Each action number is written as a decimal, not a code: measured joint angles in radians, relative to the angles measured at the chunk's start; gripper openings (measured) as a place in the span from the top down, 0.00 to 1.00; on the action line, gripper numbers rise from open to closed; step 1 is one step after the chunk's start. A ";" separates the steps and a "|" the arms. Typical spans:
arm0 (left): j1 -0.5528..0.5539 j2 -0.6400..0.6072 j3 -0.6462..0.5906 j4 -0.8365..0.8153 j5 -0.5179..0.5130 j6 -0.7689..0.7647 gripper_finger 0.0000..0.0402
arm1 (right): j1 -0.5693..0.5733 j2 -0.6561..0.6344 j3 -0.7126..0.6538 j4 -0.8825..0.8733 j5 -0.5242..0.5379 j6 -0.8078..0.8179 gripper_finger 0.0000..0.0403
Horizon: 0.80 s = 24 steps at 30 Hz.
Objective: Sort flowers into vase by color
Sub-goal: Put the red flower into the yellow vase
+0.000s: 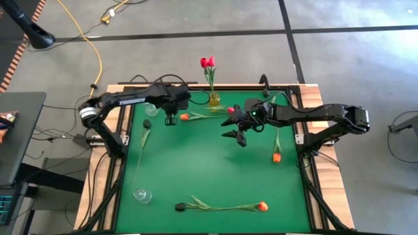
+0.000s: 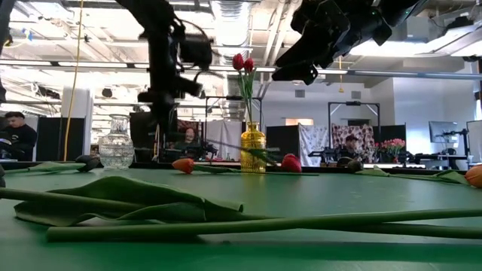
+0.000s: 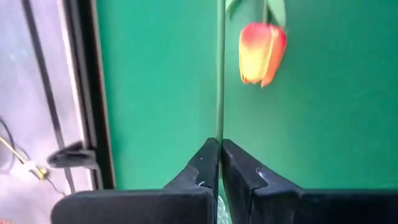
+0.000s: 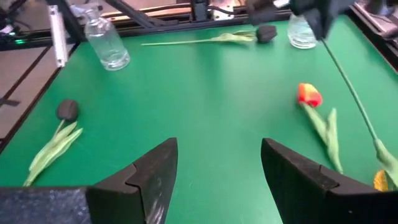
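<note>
The flowers are spread over the green bench [image 1: 196, 163]. An orange tulip [image 1: 185, 117] lies near the far edge, its head toward the left and its stem running rightward toward the yellow vase [image 1: 213, 99]. The left hand [image 1: 170, 119] is held just beside that head, closed flat on a thin green stem [image 3: 219, 74]; in the left wrist view the stem runs straight away from the pinched fingertips, with the orange head just beside it. Whether this stem belongs to that head cannot be told.

Two red tulips [image 1: 208, 62] stand upright in the yellow vase at the middle of the far edge. A near-black tulip [image 1: 147, 123] lies along the left side, head toward the far edge, stem running to the near edge beside a clear vase [image 1: 142, 194]. Another orange tulip [image 1: 262, 206] lies along the near edge, head to the right. A third orange tulip [image 1: 276, 157] lies near the right edge, head toward the near edge.

The right hand [image 1: 238, 136] is held above the bench's centre, fingers spread wide, with nothing between them.
</note>
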<state>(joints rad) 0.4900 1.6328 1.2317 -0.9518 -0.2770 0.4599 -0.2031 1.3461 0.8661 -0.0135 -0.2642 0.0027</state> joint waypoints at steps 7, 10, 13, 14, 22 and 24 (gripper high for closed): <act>-0.068 -0.103 0.003 0.000 0.003 -0.044 1.00 | 0.000 0.000 0.000 0.037 0.028 0.309 0.36; -0.098 -0.131 0.003 0.000 0.019 -0.088 1.00 | 0.000 0.000 0.000 0.060 0.028 0.508 0.36; -0.122 -0.146 0.003 0.006 0.047 -0.132 1.00 | 0.011 0.001 0.000 0.090 0.004 0.563 0.36; -0.128 -0.150 0.003 0.011 0.046 -0.147 1.00 | 0.019 0.001 0.000 0.112 -0.017 0.567 0.36; -0.154 -0.177 0.003 0.133 0.106 -0.269 1.00 | 0.121 0.001 0.000 0.259 -0.021 0.610 0.36; -0.157 -0.180 0.004 0.175 0.123 -0.287 1.00 | 0.143 0.001 0.000 0.277 0.011 0.602 0.36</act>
<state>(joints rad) 0.3330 1.4528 1.2354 -0.7771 -0.1540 0.1724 -0.0605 1.3468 0.8658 0.2634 -0.2536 0.6052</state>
